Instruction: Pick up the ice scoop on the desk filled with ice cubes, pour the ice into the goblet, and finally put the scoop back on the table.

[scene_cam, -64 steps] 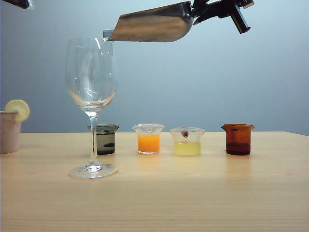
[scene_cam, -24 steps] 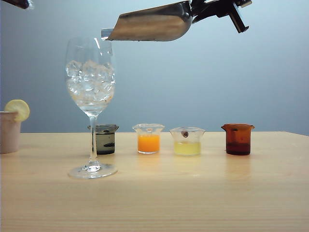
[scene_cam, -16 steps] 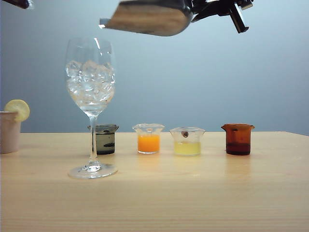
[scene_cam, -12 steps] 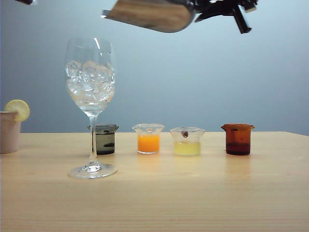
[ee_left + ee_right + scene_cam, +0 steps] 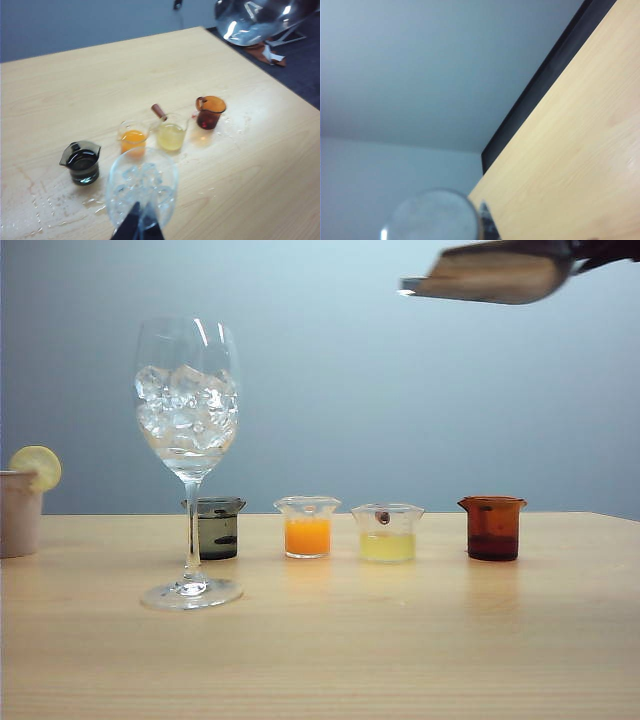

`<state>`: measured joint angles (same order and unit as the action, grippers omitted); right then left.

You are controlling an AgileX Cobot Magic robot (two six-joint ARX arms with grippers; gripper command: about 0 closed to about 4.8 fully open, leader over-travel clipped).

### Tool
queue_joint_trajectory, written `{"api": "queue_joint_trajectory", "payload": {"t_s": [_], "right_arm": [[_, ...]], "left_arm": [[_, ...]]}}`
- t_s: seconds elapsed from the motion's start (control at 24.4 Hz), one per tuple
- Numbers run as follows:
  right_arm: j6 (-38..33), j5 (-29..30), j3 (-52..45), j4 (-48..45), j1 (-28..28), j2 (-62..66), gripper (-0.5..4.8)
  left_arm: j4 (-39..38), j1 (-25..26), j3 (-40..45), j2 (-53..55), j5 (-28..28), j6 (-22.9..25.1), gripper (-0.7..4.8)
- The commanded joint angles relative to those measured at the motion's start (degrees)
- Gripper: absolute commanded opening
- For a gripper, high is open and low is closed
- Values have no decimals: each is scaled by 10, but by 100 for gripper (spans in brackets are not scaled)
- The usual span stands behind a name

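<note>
The goblet (image 5: pixel 188 450) stands on the left of the table (image 5: pixel 330 650), its bowl filled with ice cubes (image 5: pixel 187 410). High at the upper right the steel ice scoop (image 5: pixel 490 275) hangs about level, mouth toward the goblet, well clear of it. My right gripper (image 5: pixel 603 248) is shut on its handle at the frame's edge; the right wrist view shows mostly wall and table, with the scoop's round back (image 5: pixel 432 217) and one dark finger (image 5: pixel 487 227). My left gripper (image 5: pixel 140 229) hovers above and to the left of the goblet (image 5: pixel 142 185), its fingers together and holding nothing. The scoop (image 5: pixel 255 20) gleams beyond.
Behind the goblet runs a row of small beakers: dark (image 5: pixel 217 528), orange (image 5: pixel 307 527), yellow (image 5: pixel 387 532) and amber (image 5: pixel 492 528). A beige cup with a lemon slice (image 5: pixel 20 505) stands at the far left. Water drops (image 5: pixel 45 210) lie on the wood near the goblet.
Ice went from the scoop into the goblet. Since then the right gripper has lifted the scoop a little and swung it far to the right, away from the goblet.
</note>
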<state>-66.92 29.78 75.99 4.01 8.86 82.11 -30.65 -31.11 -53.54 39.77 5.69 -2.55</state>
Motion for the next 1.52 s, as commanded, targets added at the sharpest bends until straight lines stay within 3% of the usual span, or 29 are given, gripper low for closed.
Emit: {"api": "queue_joint_trajectory", "payload": {"t_s": [0.04, 0.37, 0.66, 0.94, 1.35, 1.52], "right_arm": [[27, 7, 2, -13, 55, -4, -5], [59, 14, -45, -47, 140, 0, -5], [55, 17, -173, -164, 166, 43, -5], [95, 17, -177, -208, 196, 107, -5], [117, 25, -177, -289, 198, 221, -5], [158, 20, -177, -296, 196, 230, -5]], "left_arm": [[10, -49, -17, 17, -47, 2, -6], [15, -173, -127, 128, -108, 2, -6], [11, -173, -129, 140, -97, 2, -6], [5, -173, -129, 142, -98, 2, -6], [-5, -173, -129, 143, -100, 2, -6], [-5, -173, -127, 144, -100, 3, -6]]}}
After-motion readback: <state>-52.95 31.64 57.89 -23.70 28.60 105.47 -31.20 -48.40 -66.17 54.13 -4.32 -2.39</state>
